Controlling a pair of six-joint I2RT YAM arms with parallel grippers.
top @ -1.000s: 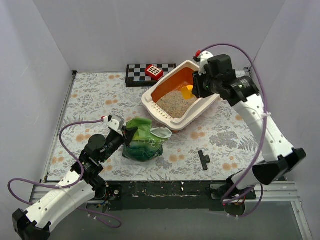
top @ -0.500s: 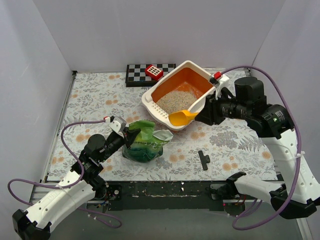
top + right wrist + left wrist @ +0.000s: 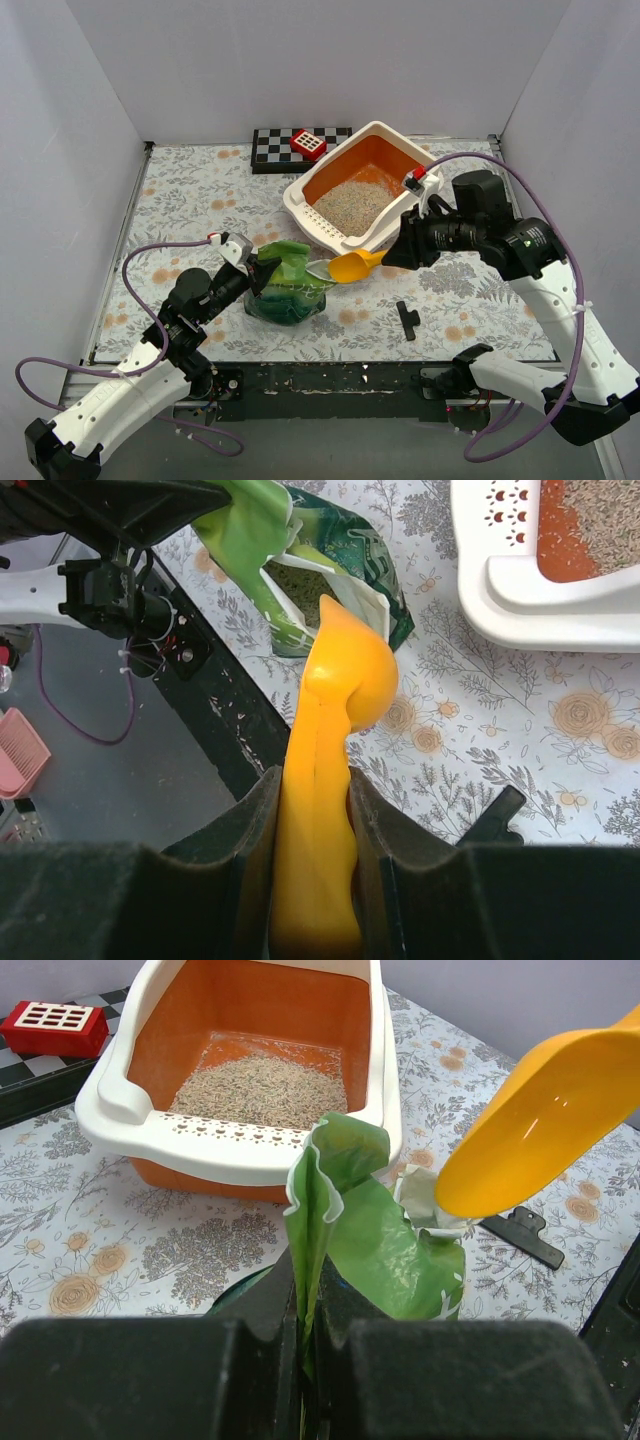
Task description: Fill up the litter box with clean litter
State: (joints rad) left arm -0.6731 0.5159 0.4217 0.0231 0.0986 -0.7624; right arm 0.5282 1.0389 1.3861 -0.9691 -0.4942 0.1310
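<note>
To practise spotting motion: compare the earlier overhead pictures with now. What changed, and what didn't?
The right hand carried the orange scoop out of the litter box, down-left in the top view, to the mouth of the green bag, keeping its grip. The left hand still pinches the bag's edge; box, clean litter and bag stayed put.

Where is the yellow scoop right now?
In the top view, the scoop is held by the right gripper, its bowl at the mouth of the green bag, near the litter box.
</note>
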